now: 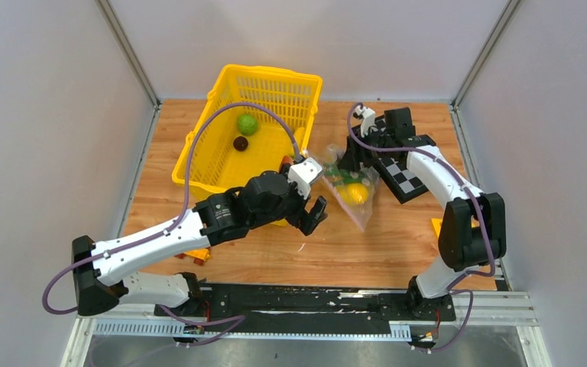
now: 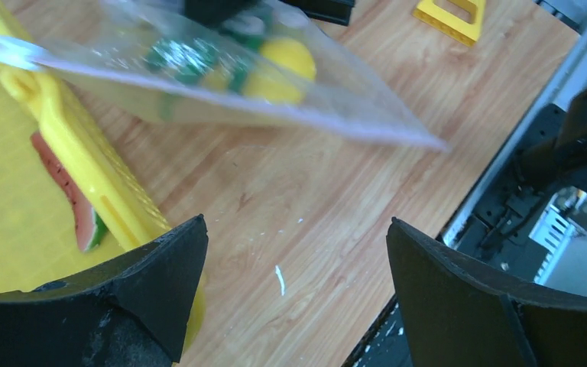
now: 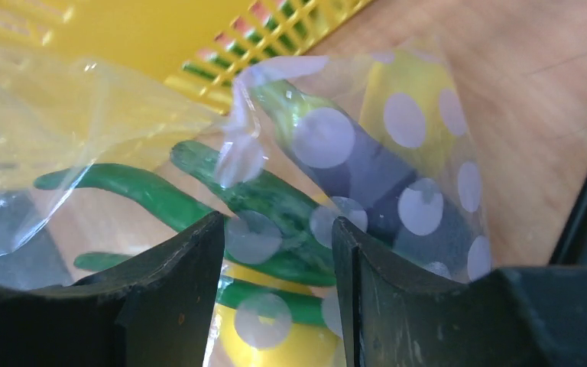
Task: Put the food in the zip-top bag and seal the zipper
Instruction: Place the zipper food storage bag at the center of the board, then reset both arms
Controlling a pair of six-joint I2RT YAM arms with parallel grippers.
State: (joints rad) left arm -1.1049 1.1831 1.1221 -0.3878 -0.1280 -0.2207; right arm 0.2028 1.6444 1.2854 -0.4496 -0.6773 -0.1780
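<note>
Two tools are at work over the worktop (image 1: 336,252). Nearest, toward the near-left corner, small orange pieces (image 1: 197,257) lie partly hidden beside the left arm; what they are cannot be told.

The left tool (image 1: 315,217) hovers around the middle of the worktop. Its jaws are spread wide and hold nothing, with bare wood showing between them. It stands just beside the zip-top bag (image 1: 354,200), on the bag's left and apart from it.

A yellow block (image 1: 437,226) lies at the right edge.

The bag sits a little right of centre. Its near corner is down toward the worktop and its far end is raised at the right tool (image 1: 348,162). A lemon (image 1: 357,193), green pods (image 3: 145,191) and a dark purple piece (image 3: 367,180) are inside it. The zipper (image 2: 351,128) shows as a pale pinkish strip along one edge, and whether it is sealed cannot be told.

In the right wrist view, the right tool's jaws are drawn in on the bag, with film and a pod between them and a narrow gap remaining.

A chequerboard (image 1: 399,182) lies beneath the right arm, toward the far-right corner.

The yellow basket (image 1: 271,80) occupies the far-left part of the worktop. A watermelon slice (image 2: 72,200) lies in it against the wall nearest the bag. Farther in are a dark ball (image 1: 240,143) and a green ball (image 1: 248,124), close together.
</note>
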